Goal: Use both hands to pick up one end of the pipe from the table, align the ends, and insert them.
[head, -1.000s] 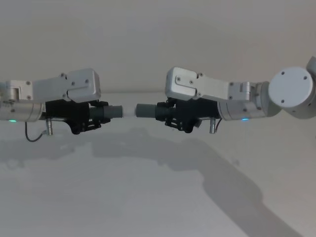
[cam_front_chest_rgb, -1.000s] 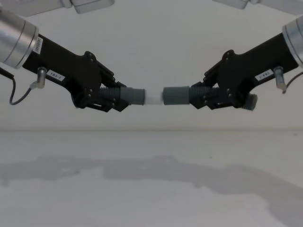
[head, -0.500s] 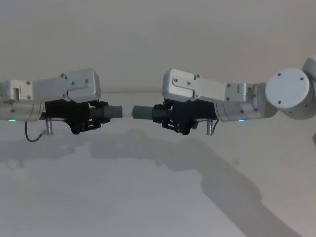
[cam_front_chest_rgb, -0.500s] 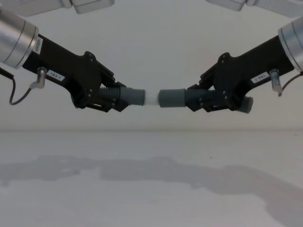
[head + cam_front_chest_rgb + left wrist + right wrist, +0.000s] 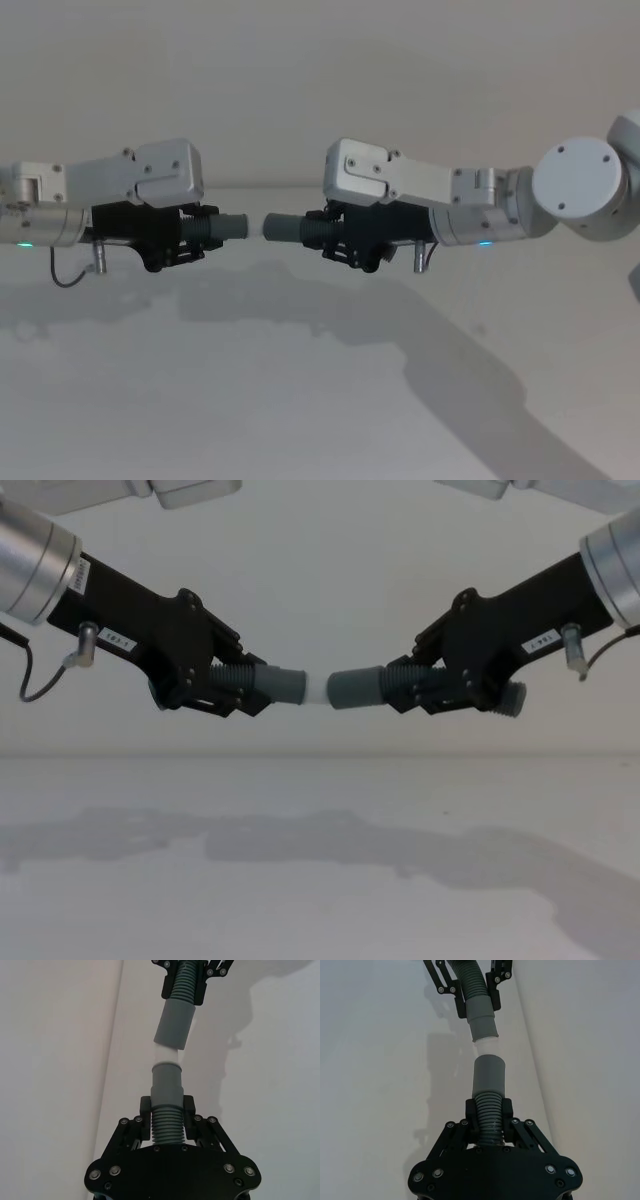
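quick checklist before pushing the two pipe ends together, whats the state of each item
1. Left gripper clamped on the left pipe piece at its ribbed section: ok.
2. Right gripper clamped on the right pipe piece at its ribs: ok.
3. White tip of the left piece facing the right piece's cuff: ok.
4. Axes in line: not ok; the left wrist view shows the right piece's cuff tilted against the left piece.
5. Tip seated in the cuff: not ok, white is exposed between them.
6. Both pieces held above the table: ok.
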You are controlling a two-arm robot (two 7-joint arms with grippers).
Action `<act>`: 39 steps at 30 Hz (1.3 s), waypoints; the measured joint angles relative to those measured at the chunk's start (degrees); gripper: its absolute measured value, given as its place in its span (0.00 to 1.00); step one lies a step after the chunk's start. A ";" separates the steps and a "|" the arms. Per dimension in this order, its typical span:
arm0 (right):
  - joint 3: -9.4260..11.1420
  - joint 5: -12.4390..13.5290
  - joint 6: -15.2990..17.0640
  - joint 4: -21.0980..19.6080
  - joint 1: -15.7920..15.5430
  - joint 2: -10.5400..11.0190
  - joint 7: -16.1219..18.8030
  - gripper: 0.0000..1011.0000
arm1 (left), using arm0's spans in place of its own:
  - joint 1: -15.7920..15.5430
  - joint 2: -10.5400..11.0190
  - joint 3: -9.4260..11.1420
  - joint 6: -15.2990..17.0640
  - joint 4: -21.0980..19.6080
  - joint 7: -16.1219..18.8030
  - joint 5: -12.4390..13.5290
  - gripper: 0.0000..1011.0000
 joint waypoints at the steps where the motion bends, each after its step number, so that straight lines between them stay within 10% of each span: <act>1: -0.02 0.00 -0.04 0.02 0.04 -0.02 -0.01 0.25 | 0.00 0.00 0.00 0.00 0.00 0.00 0.00 0.33; 39: -0.84 0.41 0.13 2.34 1.42 -1.02 0.48 0.25 | 0.00 0.00 0.01 0.00 0.00 -0.01 0.00 0.33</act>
